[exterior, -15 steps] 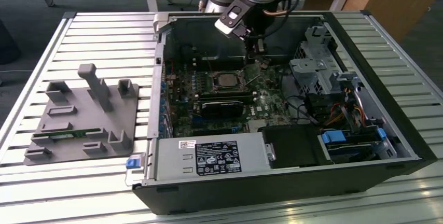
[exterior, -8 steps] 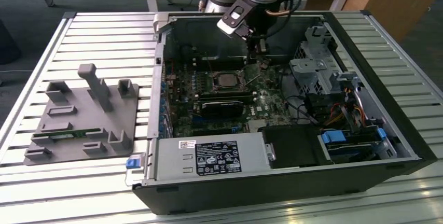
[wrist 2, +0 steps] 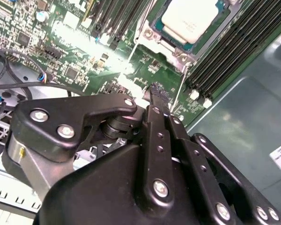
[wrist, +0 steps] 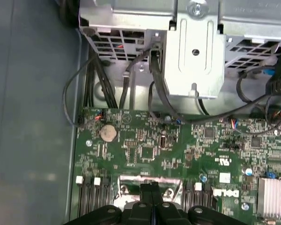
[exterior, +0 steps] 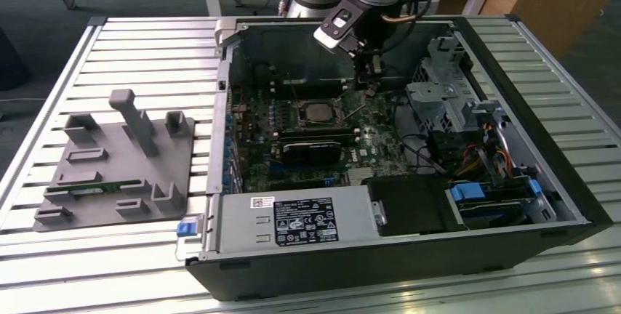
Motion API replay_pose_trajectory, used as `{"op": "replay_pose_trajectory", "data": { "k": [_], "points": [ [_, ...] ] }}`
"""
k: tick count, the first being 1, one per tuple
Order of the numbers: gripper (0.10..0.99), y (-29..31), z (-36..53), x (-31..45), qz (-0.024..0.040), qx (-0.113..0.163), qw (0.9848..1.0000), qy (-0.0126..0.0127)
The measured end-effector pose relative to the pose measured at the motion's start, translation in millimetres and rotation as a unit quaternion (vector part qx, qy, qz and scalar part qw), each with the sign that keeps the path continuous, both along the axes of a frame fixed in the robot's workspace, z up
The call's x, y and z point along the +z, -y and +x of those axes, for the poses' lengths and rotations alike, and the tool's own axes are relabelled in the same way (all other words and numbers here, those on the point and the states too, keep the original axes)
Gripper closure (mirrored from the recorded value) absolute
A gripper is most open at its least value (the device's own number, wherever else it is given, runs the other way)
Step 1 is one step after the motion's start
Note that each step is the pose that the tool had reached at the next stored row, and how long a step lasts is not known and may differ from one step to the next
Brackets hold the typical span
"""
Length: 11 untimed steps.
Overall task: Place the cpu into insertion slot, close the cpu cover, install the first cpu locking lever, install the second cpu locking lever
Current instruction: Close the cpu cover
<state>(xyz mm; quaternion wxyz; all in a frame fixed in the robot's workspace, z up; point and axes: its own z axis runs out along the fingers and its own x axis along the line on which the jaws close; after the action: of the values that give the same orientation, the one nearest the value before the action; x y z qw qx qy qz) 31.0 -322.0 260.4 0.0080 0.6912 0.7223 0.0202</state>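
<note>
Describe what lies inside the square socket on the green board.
In the second wrist view the chip lies in the socket, its pale metal top facing up, with the socket's silver rim around it. Whatever is beneath the chip is hidden by it.

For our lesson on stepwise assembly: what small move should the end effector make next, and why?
Probably nudge the end effector sideways onto what looks like a thin lever beside the cpu cover. The cpu looks seated with that cover down around it, and the end effector, shut, hovers just off its corner.
</note>
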Motion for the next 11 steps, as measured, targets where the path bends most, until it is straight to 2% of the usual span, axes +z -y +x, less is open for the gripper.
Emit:
{"op": "replay_pose_trajectory", "data": {
  "k": [5, 11],
  "points": [
    [0.98, -1.1, 5.0, -1.2, 0.0, -0.011, 0.9999, 0.0],
    [0.98, -1.8, 10.6, -2.6, -0.0001, -0.011, 0.9999, -0.0001]
  ]
}}
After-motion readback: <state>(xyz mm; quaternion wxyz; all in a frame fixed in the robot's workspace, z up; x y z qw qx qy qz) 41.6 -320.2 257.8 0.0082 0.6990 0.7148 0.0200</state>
